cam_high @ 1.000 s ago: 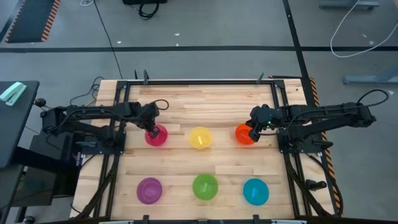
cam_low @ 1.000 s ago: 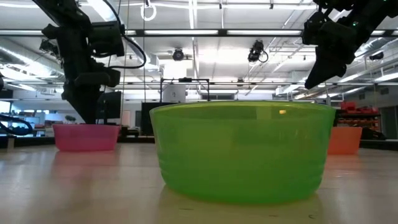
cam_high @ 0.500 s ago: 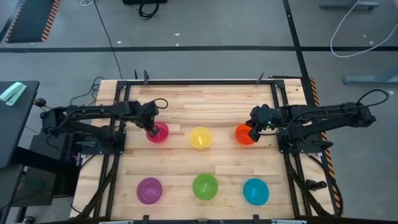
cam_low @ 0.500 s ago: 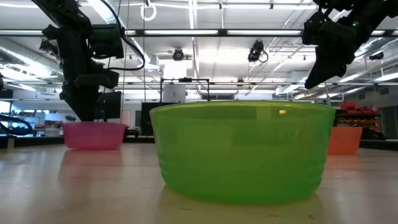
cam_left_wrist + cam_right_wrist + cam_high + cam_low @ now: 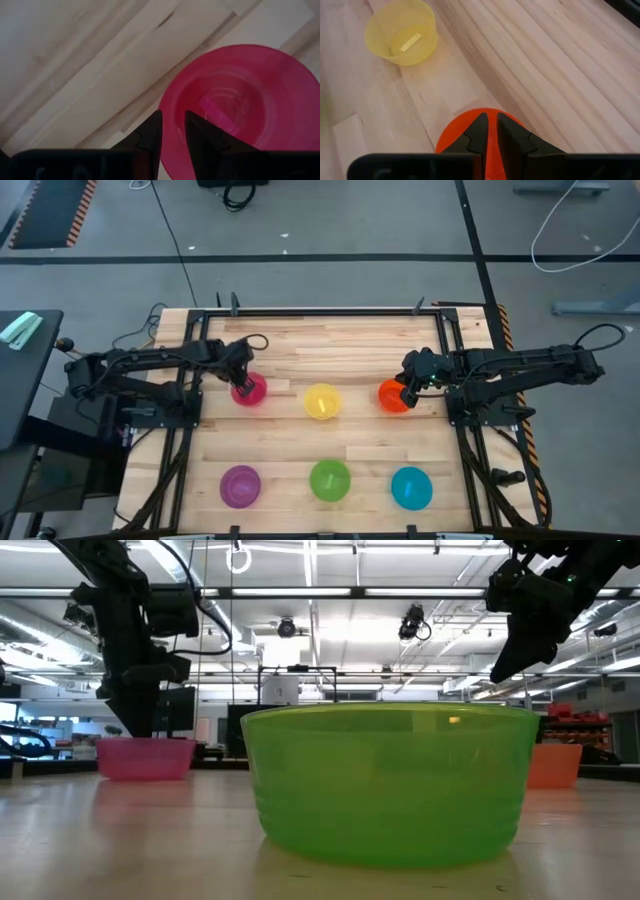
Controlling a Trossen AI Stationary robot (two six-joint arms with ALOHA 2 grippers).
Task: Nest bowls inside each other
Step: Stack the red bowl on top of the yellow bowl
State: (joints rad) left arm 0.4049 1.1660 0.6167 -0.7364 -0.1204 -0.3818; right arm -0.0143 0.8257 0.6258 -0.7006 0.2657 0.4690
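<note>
Grippers are part open: left gripper at the pink bowl's rim, right gripper above the orange bowl, on the table.

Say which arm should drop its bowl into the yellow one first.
Either, roughly. The left gripper is at the pink bowl's rim, part open, the right gripper above the orange bowl; the yellow bowl sits about midway between them.

Bowls: pink, yellow, orange, purple, green, blue; pale wooden table.
</note>
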